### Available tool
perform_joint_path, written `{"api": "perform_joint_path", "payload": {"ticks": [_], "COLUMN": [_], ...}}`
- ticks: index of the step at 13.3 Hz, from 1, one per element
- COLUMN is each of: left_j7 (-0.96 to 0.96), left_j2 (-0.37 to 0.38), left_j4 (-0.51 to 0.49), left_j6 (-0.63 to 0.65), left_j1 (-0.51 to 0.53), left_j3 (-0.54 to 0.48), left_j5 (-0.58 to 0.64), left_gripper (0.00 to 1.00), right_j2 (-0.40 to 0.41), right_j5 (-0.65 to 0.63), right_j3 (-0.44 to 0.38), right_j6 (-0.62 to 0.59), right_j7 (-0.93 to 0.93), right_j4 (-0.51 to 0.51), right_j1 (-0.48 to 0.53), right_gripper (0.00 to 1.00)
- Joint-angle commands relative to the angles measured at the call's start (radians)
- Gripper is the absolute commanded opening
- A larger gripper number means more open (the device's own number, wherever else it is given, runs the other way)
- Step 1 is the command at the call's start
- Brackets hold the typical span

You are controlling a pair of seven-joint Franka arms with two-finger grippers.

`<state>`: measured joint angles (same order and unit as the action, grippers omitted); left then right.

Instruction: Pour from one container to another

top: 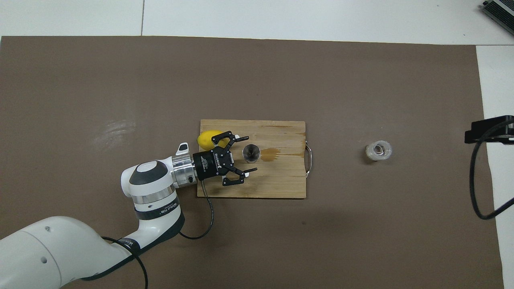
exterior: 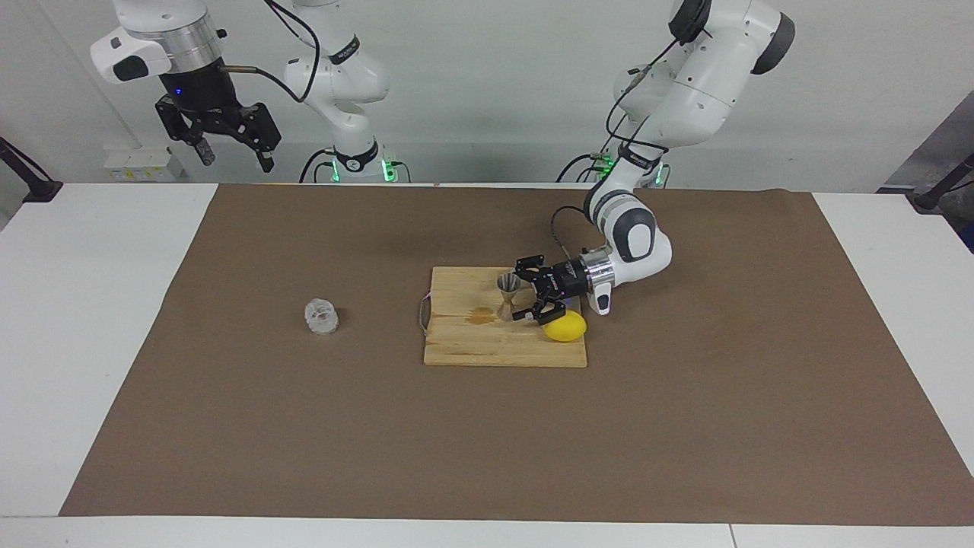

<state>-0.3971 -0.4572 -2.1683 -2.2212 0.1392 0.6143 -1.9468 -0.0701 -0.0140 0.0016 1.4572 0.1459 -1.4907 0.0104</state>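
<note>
The steel jigger [exterior: 507, 296] stands upright on the wooden cutting board [exterior: 487, 346], just beside a brown wet stain [exterior: 479, 313] on the wood. The left tool [exterior: 525, 289] lies low and level over the board with its fingers spread wide to either side of the jigger and apart from it; the overhead view makes that gap plain, one fingertip [top: 252, 170] nearer the robots and the other by the lemon [top: 207, 137], while the facing view shows how close to the board the tool sits. The lemon rests on the board at the left arm's end. The faceted glass cup [exterior: 321, 317] stands on the brown mat [exterior: 304, 426], well apart from the board toward the right arm's end. The right tool [exterior: 232, 152] waits raised above the table edge, fingers open; only the facing view shows it, the overhead view catching just a dark edge and cable.
</note>
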Motion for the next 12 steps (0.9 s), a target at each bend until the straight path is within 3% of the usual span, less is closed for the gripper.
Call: {"api": "perform_joint_path", "payload": {"ticks": [1, 12], "left_j7": [0.003, 0.000], "left_j2": [0.026, 0.087], "left_j4": [-0.002, -0.028], "left_j6": [0.003, -0.018], "left_j1": [0.005, 0.054], "left_j3": [-0.002, -0.004], "left_j5": [-0.018, -0.001], "left_gripper": [1.00, 1.00], "right_j2": [-0.010, -0.010], "right_j5": [0.005, 0.005], "right_j3": [0.009, 0.009], "right_j6": [-0.011, -0.011], "right_j7": [-0.025, -0.025], "right_j4": [-0.006, -0.006], "right_j1": [0.016, 0.016], "right_gripper": [1.00, 1.00]}}
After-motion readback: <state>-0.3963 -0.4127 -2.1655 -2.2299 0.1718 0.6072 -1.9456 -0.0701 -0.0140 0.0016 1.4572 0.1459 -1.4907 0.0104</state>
